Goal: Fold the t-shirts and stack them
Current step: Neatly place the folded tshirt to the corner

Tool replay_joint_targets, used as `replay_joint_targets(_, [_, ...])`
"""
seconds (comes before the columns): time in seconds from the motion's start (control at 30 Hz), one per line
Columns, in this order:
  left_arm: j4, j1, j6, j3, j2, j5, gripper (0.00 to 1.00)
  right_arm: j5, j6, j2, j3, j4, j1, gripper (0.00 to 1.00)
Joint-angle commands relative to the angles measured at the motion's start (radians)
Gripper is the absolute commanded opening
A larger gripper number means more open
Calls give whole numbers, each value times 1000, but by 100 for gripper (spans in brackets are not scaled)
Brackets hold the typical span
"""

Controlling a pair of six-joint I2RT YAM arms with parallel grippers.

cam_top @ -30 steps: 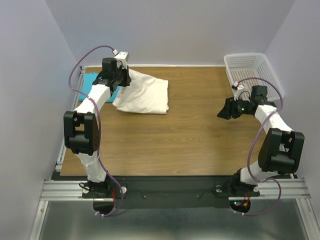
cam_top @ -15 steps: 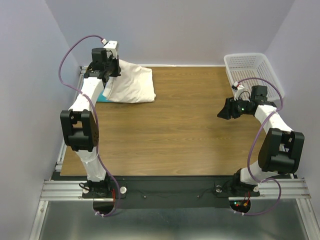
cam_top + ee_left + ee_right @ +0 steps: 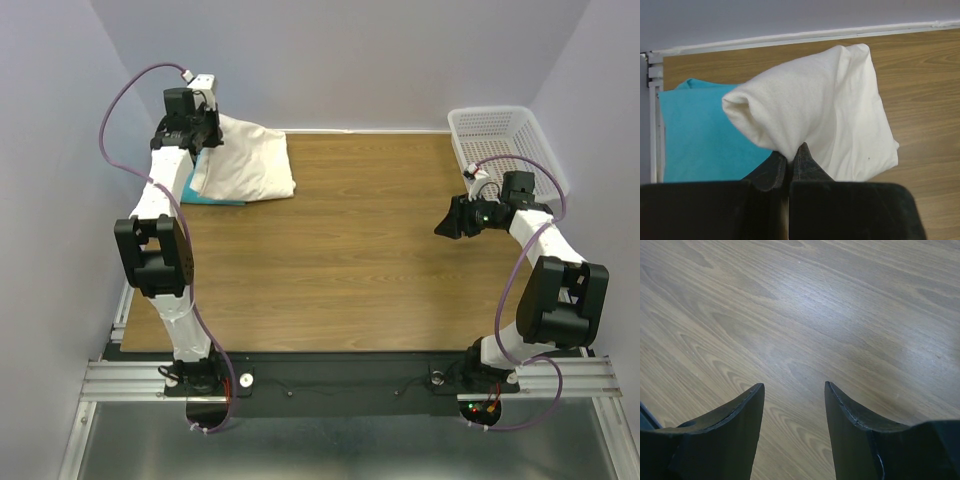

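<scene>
Cream t-shirt (image 3: 830,105), soft bundle, pinched by left hand (image 3: 791,154) over turquoise t-shirt (image 3: 695,135); right hand (image 3: 793,386) agape, empty.

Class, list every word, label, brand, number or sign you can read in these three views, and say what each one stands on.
There is no readable text in any view.
The cream t-shirt and the turquoise t-shirt are plain, with no print or visible tag.
The white basket and the wooden table carry no label.
The left arm and the right arm show no legible marking.
</scene>
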Motion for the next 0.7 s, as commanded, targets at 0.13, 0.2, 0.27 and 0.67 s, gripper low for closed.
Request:
replay_joint_targets(0.13, [23,65,17,112,-16,-33,0,-37,11,2,0,34,-9,57])
replay_joint_targets(0.2, [20,74,18,121,-11,-34,0,-40,12,2,0,32,-7,57])
replay_joint_targets(0.27, [6,80,21,147,-7,-35,0,-47,16,3,0,32,-7,57])
replay_joint_targets(0.67, [-98,136,-5,313,107,-57,0,-74,23,0,0,32,-7,57])
